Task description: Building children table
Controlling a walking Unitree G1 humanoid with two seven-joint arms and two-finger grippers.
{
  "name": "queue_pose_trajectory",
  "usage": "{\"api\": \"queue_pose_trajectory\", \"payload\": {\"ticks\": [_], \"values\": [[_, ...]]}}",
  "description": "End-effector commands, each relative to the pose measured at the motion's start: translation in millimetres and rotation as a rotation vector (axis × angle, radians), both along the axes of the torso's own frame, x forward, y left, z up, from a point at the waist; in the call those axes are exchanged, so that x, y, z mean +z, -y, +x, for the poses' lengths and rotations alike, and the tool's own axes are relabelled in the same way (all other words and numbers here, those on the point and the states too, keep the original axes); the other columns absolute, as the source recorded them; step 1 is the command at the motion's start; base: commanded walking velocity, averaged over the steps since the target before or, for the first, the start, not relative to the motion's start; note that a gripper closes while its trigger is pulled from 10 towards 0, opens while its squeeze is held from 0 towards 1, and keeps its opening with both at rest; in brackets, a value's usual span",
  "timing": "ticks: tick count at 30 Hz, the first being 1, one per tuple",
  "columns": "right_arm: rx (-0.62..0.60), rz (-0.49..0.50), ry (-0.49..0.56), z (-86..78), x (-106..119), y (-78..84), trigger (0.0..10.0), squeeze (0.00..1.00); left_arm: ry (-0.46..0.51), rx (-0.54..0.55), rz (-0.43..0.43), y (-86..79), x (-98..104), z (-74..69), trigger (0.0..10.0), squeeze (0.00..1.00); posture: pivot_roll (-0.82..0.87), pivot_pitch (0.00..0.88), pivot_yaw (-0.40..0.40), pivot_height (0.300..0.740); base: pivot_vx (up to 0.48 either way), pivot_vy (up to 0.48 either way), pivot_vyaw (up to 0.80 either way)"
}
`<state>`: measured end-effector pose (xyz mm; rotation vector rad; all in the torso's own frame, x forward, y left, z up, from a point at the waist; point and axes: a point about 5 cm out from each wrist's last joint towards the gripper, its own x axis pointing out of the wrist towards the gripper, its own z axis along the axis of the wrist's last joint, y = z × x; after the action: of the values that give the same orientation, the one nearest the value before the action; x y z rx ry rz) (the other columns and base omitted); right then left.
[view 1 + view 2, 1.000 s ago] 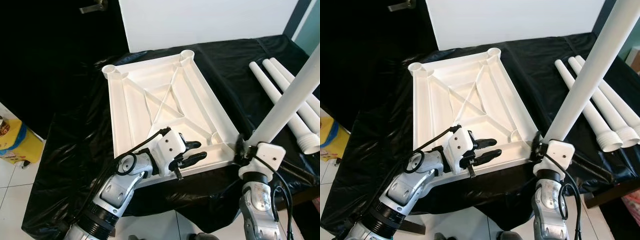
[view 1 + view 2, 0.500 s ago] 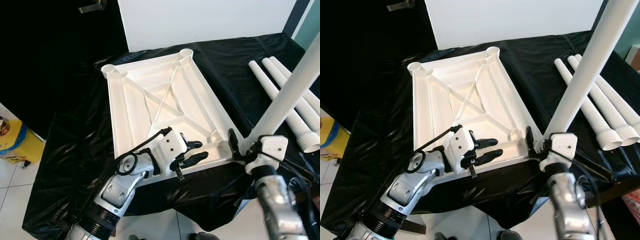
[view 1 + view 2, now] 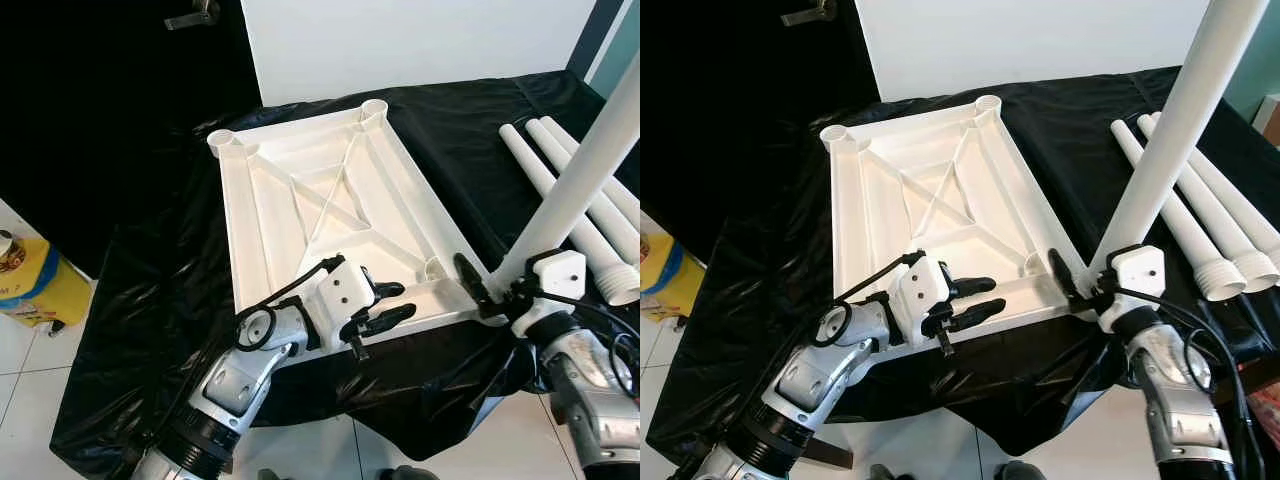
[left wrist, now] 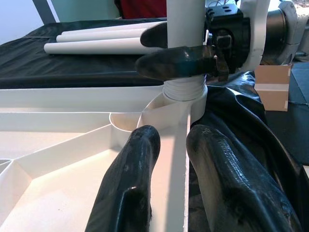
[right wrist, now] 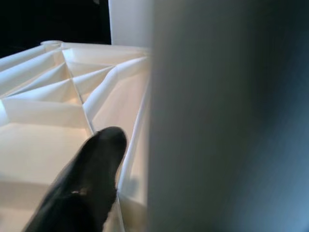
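Observation:
A white tabletop (image 3: 262,215) lies upside down on the black-draped surface, ribs and corner sockets facing up. My left gripper (image 3: 388,303) is open over its near rim, a finger (image 4: 133,179) on each side of the rim wall. A white table leg (image 3: 583,170) stands upright in the near right corner socket (image 4: 182,99). Low on that leg, just above the socket, my right gripper (image 3: 1077,279) is open around it, its fingers pointing left. In the right wrist view the leg (image 5: 227,116) stands close beside one finger (image 5: 84,188).
Three spare white legs (image 3: 1205,235) lie side by side on the black cloth to the right. A white panel (image 3: 400,40) stands behind the table. A yellow container (image 3: 35,285) sits on the tiled floor at the left. A cardboard box (image 4: 273,87) is beyond the table's corner.
My right wrist has swung out to the right around the base of the leg, so its fingers now point left. The leg stays in the socket. The left gripper has not moved.

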<state>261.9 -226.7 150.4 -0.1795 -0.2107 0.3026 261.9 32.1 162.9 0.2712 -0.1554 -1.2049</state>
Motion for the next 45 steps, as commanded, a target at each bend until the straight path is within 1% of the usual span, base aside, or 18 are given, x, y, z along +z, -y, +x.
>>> {"api": "queue_pose_trajectory", "payload": {"ticks": [1,4,10,11,12,15,19,24,29,30,31,32,35,37,38,41,42,45], "values": [[0.009,0.010,-0.076,-3.4,-13.4,8.8,0.0,0.00,0.001,0.016,-0.001,-2.5,-0.3,0.7,10.0,0.00,-0.18,0.094,0.057,0.740,0.000,0.000,0.00],[0.010,0.020,-0.102,-4.8,-18.4,13.9,0.0,0.00,0.001,0.018,-0.001,-2.9,-0.4,0.5,10.0,0.00,-0.18,0.097,0.060,0.740,0.000,0.000,0.00],[0.020,0.030,-0.128,-6.0,-22.6,16.5,0.0,0.00,-0.001,0.019,0.000,-4.2,-0.6,0.6,10.0,0.00,-0.18,0.106,0.061,0.740,0.000,0.000,0.00],[0.015,0.031,-0.134,-5.9,-23.5,17.5,2.6,0.00,-0.001,0.021,0.001,-4.9,-0.5,0.9,10.0,0.00,-0.18,0.109,0.062,0.740,0.000,0.000,0.00],[0.007,0.034,-0.140,-5.5,-24.6,18.8,10.0,0.00,-0.001,0.022,0.002,-5.4,-0.3,1.1,10.0,0.00,-0.17,0.113,0.062,0.740,0.000,0.000,0.00],[-0.016,0.059,-0.155,-4.9,-27.5,21.2,10.0,0.00,-0.002,0.025,0.001,-5.7,-0.1,1.1,10.0,0.00,-0.17,0.115,0.064,0.740,0.000,0.000,0.00],[-0.010,0.074,-0.160,-4.7,-28.6,20.0,10.0,0.00,-0.002,0.024,0.002,-5.5,-0.3,0.6,10.0,0.00,-0.17,0.118,0.065,0.740,0.000,0.000,0.00],[-0.007,0.073,-0.157,-3.9,-28.5,18.3,10.0,0.00,-0.004,0.024,0.003,-5.8,-0.3,0.8,10.0,0.00,-0.17,0.119,0.066,0.740,0.000,0.000,0.00],[-0.055,0.094,-0.165,-1.7,-29.0,16.7,10.0,0.00,-0.004,0.027,0.004,-6.2,-0.1,1.3,10.0,0.00,-0.17,0.121,0.061,0.740,0.000,0.000,0.00],[-0.107,0.094,-0.174,0.0,-30.5,14.8,10.0,0.00,-0.004,0.028,0.004,-6.3,-0.2,1.4,10.0,0.00,-0.17,0.120,0.058,0.740,0.000,0.000,0.00],[-0.127,0.092,-0.178,0.6,-31.1,13.9,10.0,0.00,-0.004,0.029,0.004,-6.3,-0.3,1.4,10.0,0.00,-0.17,0.120,0.058,0.740,0.000,0.000,0.00],[-0.169,0.110,-0.184,1.2,-32.2,11.5,10.0,0.00,-0.004,0.030,0.003,-6.2,-0.4,1.3,10.0,0.00,-0.17,0.119,0.054,0.740,0.000,0.000,0.00],[-0.208,0.133,-0.187,1.6,-33.0,8.8,10.0,0.00,-0.005,0.030,0.002,-6.1,-0.5,1.2,10.0,0.00,-0.17,0.119,0.054,0.740,0.000,0.000,0.00],[-0.273,0.155,-0.196,1.5,-34.9,-1.0,10.0,0.00,-0.004,0.032,0.002,-6.0,-0.7,1.0,10.0,0.00,-0.17,0.116,0.050,0.740,0.000,0.000,0.00],[-0.273,0.155,-0.196,1.5,-34.9,-1.0,10.0,0.00,-0.004,0.032,0.002,-6.0,-0.7,1.0,10.0,0.00,-0.17,0.116,0.050,0.740,0.000,0.000,0.00],[-0.414,0.180,-0.187,-0.8,-37.0,-18.5,10.0,0.00,-0.004,0.037,0.000,-6.2,-0.6,0.7,10.0,0.00,-0.16,0.111,0.041,0.740,0.000,0.000,0.00],[-0.414,0.180,-0.187,-0.8,-37.0,-18.5,10.0,0.00,-0.004,0.037,0.000,-6.2,-0.6,0.7,10.0,0.00,-0.16,0.111,0.041,0.740,0.000,0.000,0.00],[-0.547,0.251,-0.164,-4.2,-35.9,-31.8,10.0,0.00,-0.003,0.040,-0.001,-6.4,-0.7,0.4,10.0,0.00,-0.15,0.107,0.035,0.740,0.000,0.000,0.00]]}}
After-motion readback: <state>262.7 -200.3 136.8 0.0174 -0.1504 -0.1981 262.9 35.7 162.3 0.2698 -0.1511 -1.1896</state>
